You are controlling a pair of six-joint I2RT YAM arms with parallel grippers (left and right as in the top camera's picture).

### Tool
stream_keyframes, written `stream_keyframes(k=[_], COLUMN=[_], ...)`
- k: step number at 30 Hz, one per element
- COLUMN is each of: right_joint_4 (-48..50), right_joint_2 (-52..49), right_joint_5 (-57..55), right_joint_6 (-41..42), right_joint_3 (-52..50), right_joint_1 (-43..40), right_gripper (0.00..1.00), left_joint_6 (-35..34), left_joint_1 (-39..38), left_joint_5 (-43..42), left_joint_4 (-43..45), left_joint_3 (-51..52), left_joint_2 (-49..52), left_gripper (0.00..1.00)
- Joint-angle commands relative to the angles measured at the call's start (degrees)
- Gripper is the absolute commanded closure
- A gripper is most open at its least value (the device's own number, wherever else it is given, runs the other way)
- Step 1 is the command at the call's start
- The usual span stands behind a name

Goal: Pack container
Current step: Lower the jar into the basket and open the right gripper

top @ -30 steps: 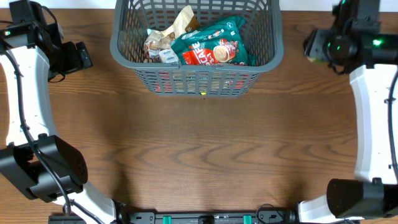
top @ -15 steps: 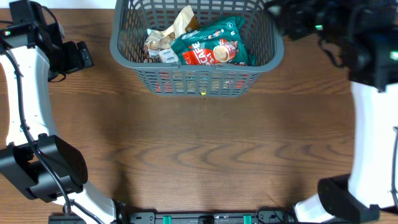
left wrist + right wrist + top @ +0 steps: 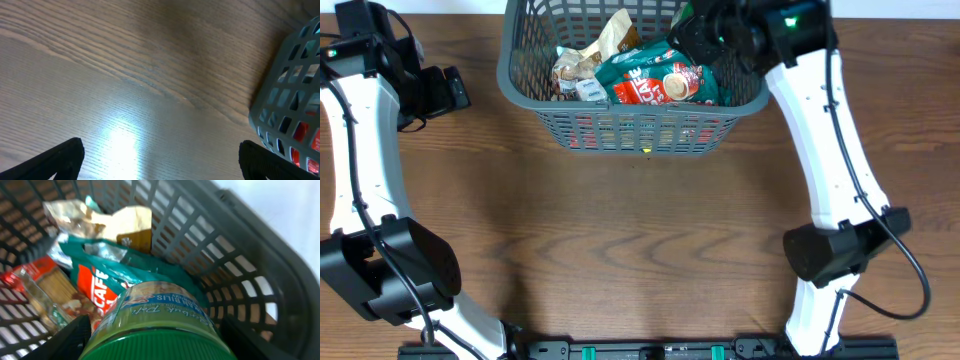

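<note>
Green-lidded jar (image 3: 159, 315) now over container (image 3: 640, 128) | right fingers (image 3: 75, 335) apparently pinching it | left fingers (image 3: 60, 156) spread, unmoved

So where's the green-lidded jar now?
Right wrist view: the green-lidded jar is in the right gripper, over the right end of the container, above the teal bag.

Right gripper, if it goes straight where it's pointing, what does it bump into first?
Probably the green coffee bag in the basket. The right gripper holds a green-lidded jar, so the jar would likely touch the bag first; depth is hard to judge.
</note>
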State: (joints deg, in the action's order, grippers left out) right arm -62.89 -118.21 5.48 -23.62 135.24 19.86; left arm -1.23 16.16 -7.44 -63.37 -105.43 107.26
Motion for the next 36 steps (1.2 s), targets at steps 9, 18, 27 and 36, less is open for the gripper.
stream_keyframes(k=[9,18,27,36], right_joint_4=[-2.9,-4.8,-5.0,-1.8], right_joint_2=[-7.8,-10.1,-10.1,-10.1], right_joint_5=[5.5,6.4,16.9,13.3], right_joint_6=[-3.5,-4.4,-5.6,-4.2], right_joint_3=[0.5,0.5,0.5,0.5], right_joint_1=[0.6,1.9,2.1,5.3], right_gripper=[0.99,0.99,0.99,0.99], left_joint_6=[0.8,0.8,0.8,0.8], left_joint_1=[0.1,0.1,0.1,0.1], left_joint_5=[-0.5,-0.5,-0.5,-0.5], left_joint_4=[0.0,0.2,0.2,0.2], left_joint_3=[0.0,0.0,0.0,0.0], left_joint_2=[0.0,0.0,0.0,0.0], left_gripper=[0.01,0.01,0.01,0.01])
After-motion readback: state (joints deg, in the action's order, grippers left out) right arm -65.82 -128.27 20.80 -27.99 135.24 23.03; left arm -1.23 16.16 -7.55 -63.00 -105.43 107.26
